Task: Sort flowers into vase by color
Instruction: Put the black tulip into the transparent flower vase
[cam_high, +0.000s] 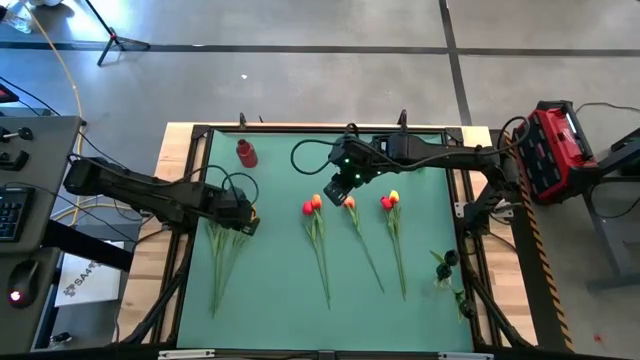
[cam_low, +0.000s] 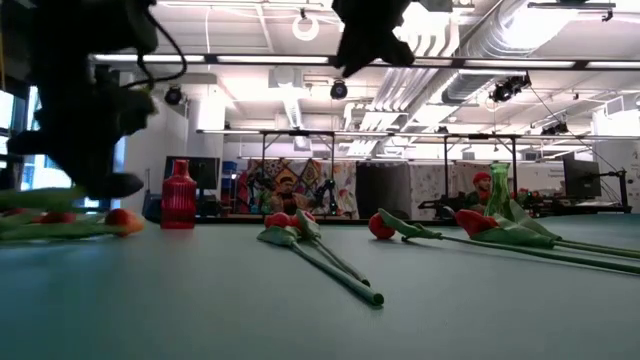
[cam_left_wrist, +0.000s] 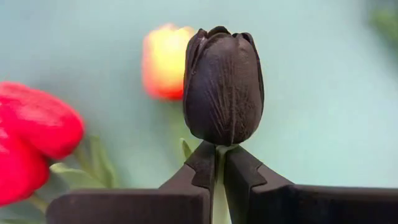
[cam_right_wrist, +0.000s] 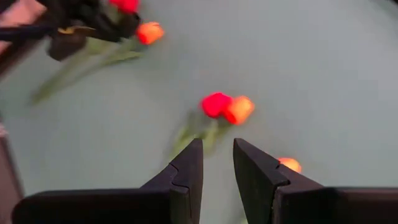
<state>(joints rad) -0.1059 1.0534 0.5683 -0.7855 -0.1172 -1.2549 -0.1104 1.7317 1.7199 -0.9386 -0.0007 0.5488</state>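
Several tulips (cam_high: 318, 240) lie in loose rows across the middle of the green worktop (cam_high: 280, 300), with bare surface toward the near edge and a red vase (cam_high: 246, 153) standing alone near the far left corner. Left claw (cam_left_wrist: 217, 165), low at the left bunch of flowers (cam_high: 222, 250), is pinched on the stem under a dark tulip head (cam_left_wrist: 222, 87). Right claw (cam_right_wrist: 217, 163) hovers above the centre tulips, slightly parted and holding nothing.

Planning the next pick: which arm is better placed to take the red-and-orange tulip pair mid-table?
Right. Its open gripper hovers just above that pair, while the left gripper is closed on a black tulip.
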